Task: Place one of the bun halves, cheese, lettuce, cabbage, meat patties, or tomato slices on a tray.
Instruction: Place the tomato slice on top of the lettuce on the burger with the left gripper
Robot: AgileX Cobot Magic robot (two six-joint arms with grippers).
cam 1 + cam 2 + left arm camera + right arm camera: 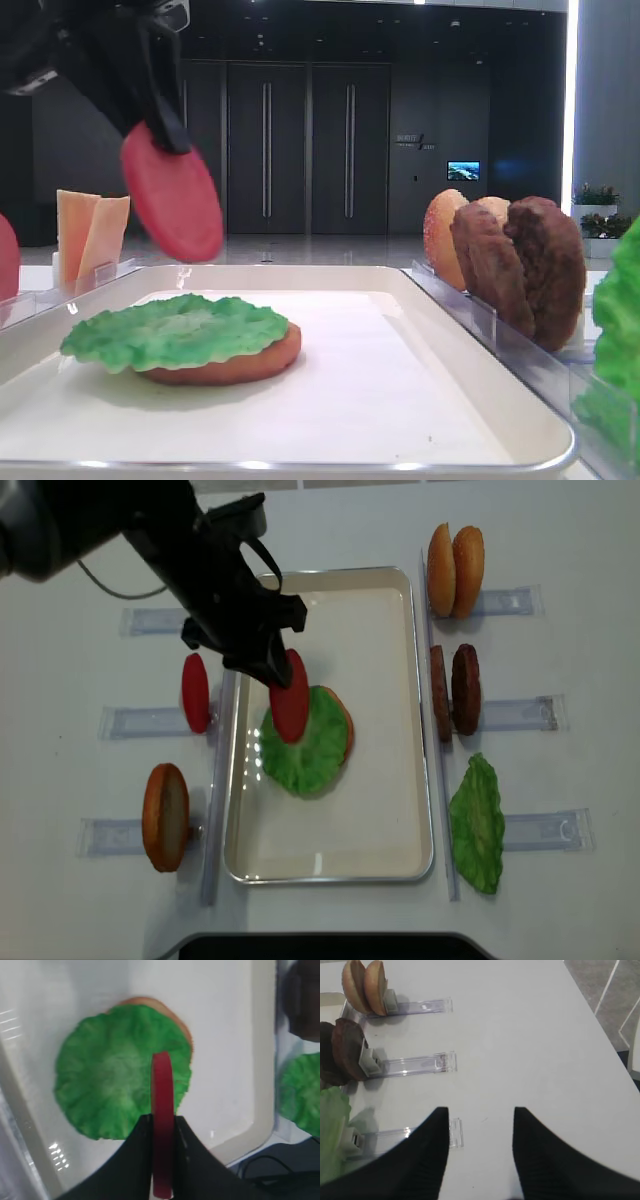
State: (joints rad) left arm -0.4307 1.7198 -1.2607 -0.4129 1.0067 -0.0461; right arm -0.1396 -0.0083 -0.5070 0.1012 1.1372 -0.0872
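My left gripper (162, 1119) is shut on a red tomato slice (162, 1085), held on edge. It hangs just above a green lettuce leaf (110, 1090) that lies on a bun half (235, 368) in the cream-white tray (390, 630). From overhead the held tomato slice (290, 708) overlaps the lettuce leaf's (305, 755) upper edge. In the high exterior view the slice (172, 205) is tilted, clear of the lettuce (175, 330). My right gripper (480, 1115) is open over bare table, with nothing between its fingers.
Left of the tray, clear racks hold another tomato slice (195, 692), a bun half (165, 817) and cheese slices (90, 235). On the right stand two bun halves (455, 570), two meat patties (455, 690) and a lettuce leaf (477, 825).
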